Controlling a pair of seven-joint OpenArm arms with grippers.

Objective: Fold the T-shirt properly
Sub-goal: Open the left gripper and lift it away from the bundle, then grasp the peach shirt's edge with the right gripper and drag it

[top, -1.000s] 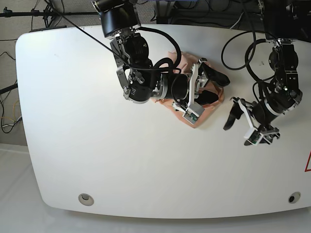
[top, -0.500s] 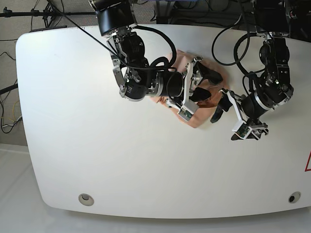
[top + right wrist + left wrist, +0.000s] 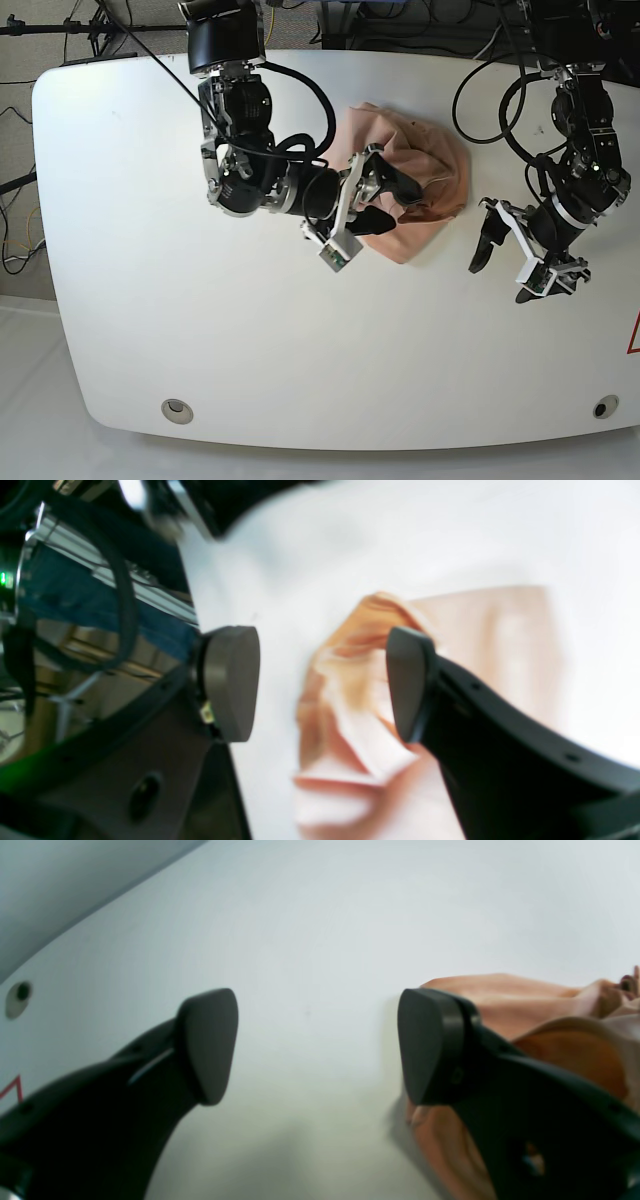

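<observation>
The peach T-shirt (image 3: 415, 165) lies in a crumpled, partly folded bundle on the white table (image 3: 150, 250), back of centre. My right gripper (image 3: 383, 203) is open over the bundle's front left part, holding nothing. In the right wrist view the right gripper (image 3: 320, 685) has its jaws wide apart above the blurred T-shirt (image 3: 480, 640). My left gripper (image 3: 505, 266) is open and empty over bare table, right of the shirt. In the left wrist view the left gripper (image 3: 317, 1045) stands just left of the T-shirt's edge (image 3: 520, 1000), its right finger overlapping the cloth in view.
Round holes sit near the table's front left (image 3: 177, 410) and front right (image 3: 600, 407). A red mark (image 3: 634, 335) is at the right edge. Cables and stands crowd the area behind the table's back edge (image 3: 420, 30).
My right gripper has shifted a little to the left over the shirt, uncovering more of the bundle. My left gripper came close to the shirt, then moved right and toward the front.
</observation>
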